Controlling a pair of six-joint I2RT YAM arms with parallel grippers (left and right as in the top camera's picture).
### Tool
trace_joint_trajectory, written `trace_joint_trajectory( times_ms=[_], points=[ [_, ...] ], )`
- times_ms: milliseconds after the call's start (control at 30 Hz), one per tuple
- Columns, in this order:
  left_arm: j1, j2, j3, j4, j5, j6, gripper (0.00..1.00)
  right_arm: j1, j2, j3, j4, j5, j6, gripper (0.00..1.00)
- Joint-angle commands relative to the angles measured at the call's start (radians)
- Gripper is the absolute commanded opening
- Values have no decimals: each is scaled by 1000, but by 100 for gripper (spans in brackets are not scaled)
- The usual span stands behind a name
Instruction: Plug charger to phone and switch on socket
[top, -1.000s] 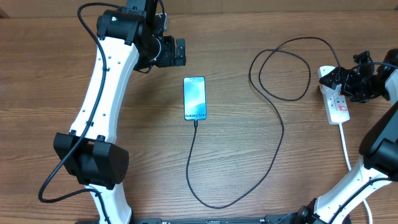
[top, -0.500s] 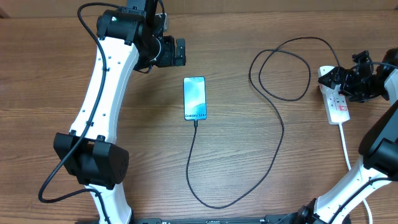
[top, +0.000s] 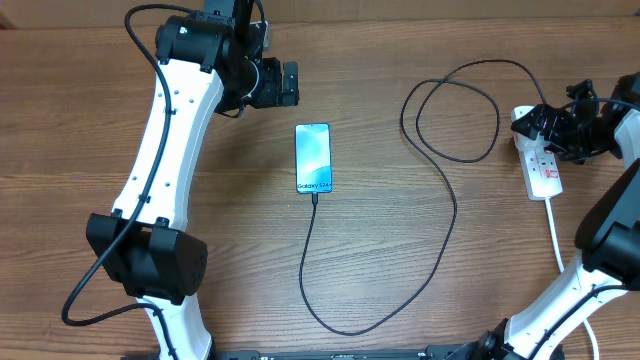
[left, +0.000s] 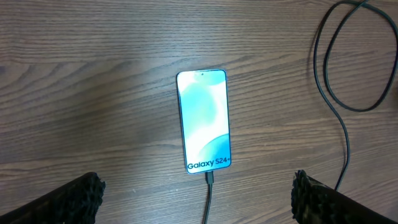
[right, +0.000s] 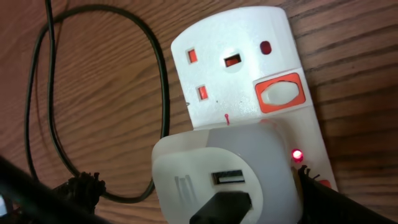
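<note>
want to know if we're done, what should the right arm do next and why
Probably lift the open right gripper straight up off the socket: the charger is already in the phone at its bottom edge, the adapter sits in the socket, and a red light glows beside it, so it looks switched on.

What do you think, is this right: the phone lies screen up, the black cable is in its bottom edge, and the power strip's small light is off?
Not quite. The small light on the power strip glows red, as the right wrist view shows. The phone and cable are as said.
</note>
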Motion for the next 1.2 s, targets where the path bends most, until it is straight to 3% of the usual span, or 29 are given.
trace_joint_trajectory(
  times_ms=[0, 300, 700, 1167],
  points=[
    [-1, 8, -2, -1, -6, 10, 100, -4, 18, -22, -19, -52, 96, 100],
    [-1, 8, -2, 0, -6, 10, 100, -60, -100, -17, -69, 54, 174, 100],
    [-1, 8, -2, 0, -6, 10, 100, -66, -480, -17, -143, 124, 183, 100],
    [-1, 8, -2, 0, -6, 10, 99, -66, -504, -17, -130, 124, 183, 100]
  ],
)
